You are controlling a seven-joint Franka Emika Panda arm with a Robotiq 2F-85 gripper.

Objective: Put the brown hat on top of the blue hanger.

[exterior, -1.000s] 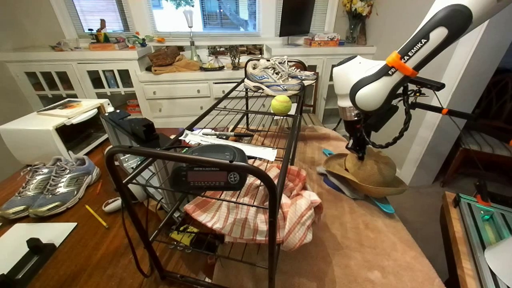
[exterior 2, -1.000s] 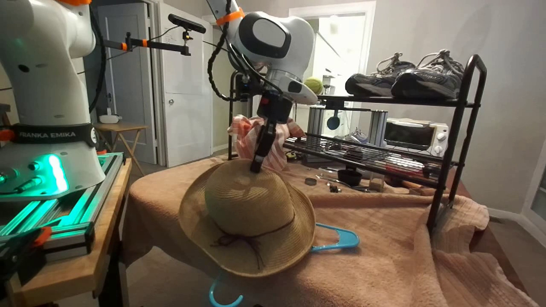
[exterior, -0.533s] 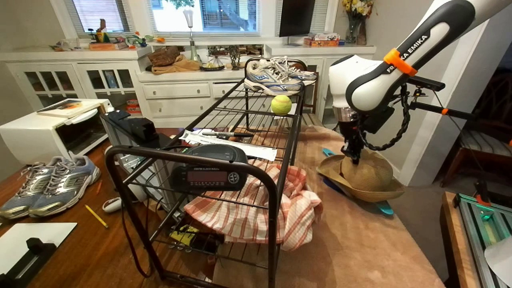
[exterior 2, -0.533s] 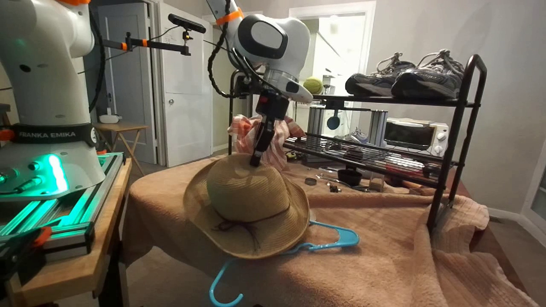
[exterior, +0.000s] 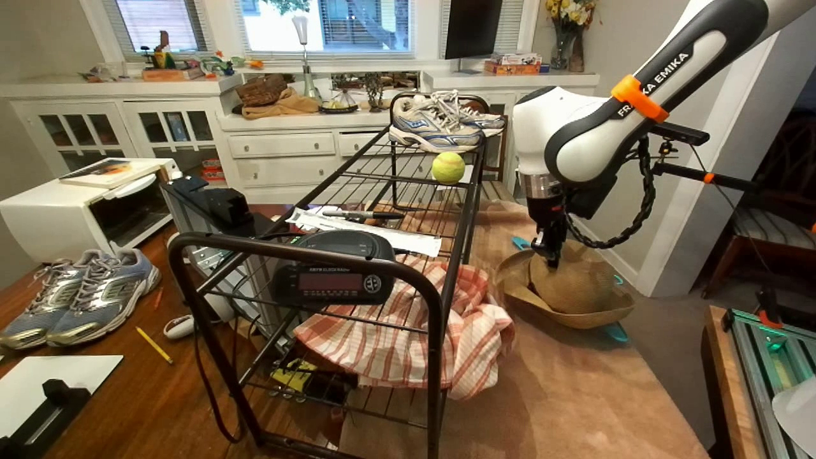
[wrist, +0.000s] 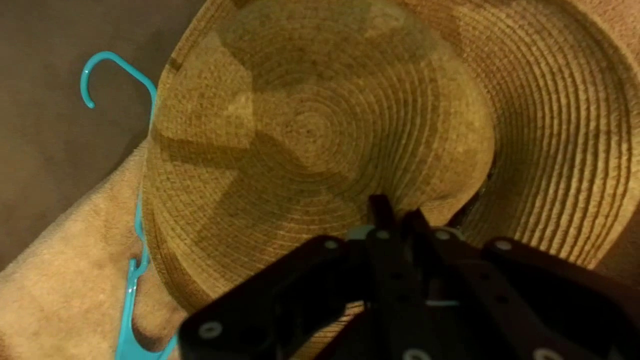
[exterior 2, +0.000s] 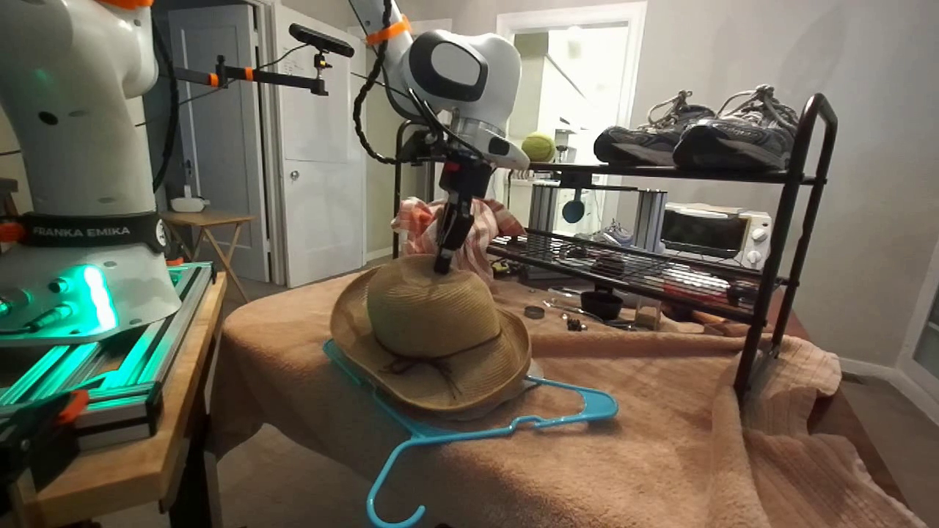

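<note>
Your Robotiq gripper [wrist: 396,208]: fingers clamped on crown of brown straw hat [exterior 2: 433,330], tilted, partly hiding blue plastic hanger [exterior 2: 469,435].

Tennis ball [exterior: 448,167] and sneakers [exterior: 433,129] on the dark wire rack [exterior: 436,363]

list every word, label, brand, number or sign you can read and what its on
"FRANKA EMIKA": black band around the white robot base.
"FR...KA EMIKA": white-and-black arm link, middle letters behind an orange strap.
"AM/FM CLOCK RADIO", blurred: black plastic clock radio; its smaller marks are unreadable.
Too small or blurred: white paper on the white door, stacked orange cardboard boxes.
</note>
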